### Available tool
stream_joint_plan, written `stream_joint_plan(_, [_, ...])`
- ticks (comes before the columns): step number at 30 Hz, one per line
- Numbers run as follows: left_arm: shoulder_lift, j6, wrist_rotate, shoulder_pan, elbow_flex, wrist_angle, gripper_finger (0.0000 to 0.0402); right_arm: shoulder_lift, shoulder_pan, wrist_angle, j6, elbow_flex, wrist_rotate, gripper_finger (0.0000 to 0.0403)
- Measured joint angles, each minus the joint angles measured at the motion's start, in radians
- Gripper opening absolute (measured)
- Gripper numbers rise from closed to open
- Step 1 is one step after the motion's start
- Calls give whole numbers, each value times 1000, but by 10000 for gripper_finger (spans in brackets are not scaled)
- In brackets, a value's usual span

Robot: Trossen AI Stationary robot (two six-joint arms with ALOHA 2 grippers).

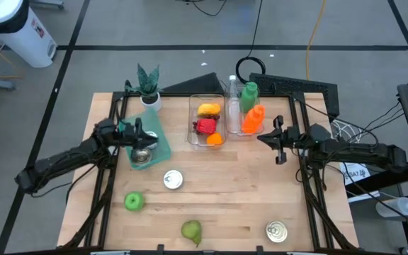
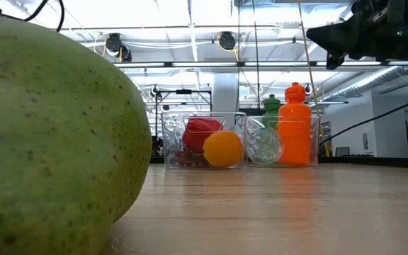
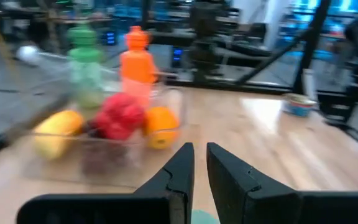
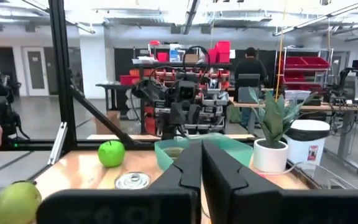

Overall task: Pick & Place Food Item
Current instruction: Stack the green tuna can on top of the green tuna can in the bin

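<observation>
A clear tub [image 1: 193, 134] at the back of the table holds a yellow food item [image 1: 208, 110], a red one [image 1: 205, 126] and an orange [image 1: 215, 139]. On the bare wood near the front lie a green apple [image 1: 134, 202] and a pear [image 1: 191, 230]. The pear fills the left of the low view [image 2: 48, 134]. My left gripper [image 1: 142, 133] is nearly shut, points level and hovers over a teal bowl [image 1: 158, 145], left of the tub. My right gripper [image 1: 268, 137] is shut and hangs above the table, right of the tub. It holds nothing.
A second clear tub [image 1: 257, 131] with a clear, a green [image 1: 249, 93] and an orange bottle [image 1: 252, 119] stands right of the food tub. A potted plant [image 1: 148, 86] is at the back left. Tin cans lie at the centre [image 1: 173, 179] and front right [image 1: 277, 231].
</observation>
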Motion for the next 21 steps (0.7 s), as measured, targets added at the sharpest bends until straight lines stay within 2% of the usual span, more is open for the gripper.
stream_joint_plan(3, [0,-12,-30,-102,22,-13,51,0,0,-16,1,0,0,3])
stream_joint_plan(5, [6,0,-97,-194,60,-54,51,0,0,-20,1,0,0,3])
stream_joint_plan(12, [135,38,-531,-570,224,-213,51,0,1,-19,-2,0,-5,4])
stream_joint_plan(17, [322,-61,-842,-785,412,-496,51,2,1,-21,-3,0,-5,4])
stream_joint_plan(19, [422,-138,-873,-851,477,-581,51,2,1,-20,-4,0,-4,4])
stream_joint_plan(21, [528,-201,-856,-910,530,-614,51,2,1,-17,-8,0,-3,4])
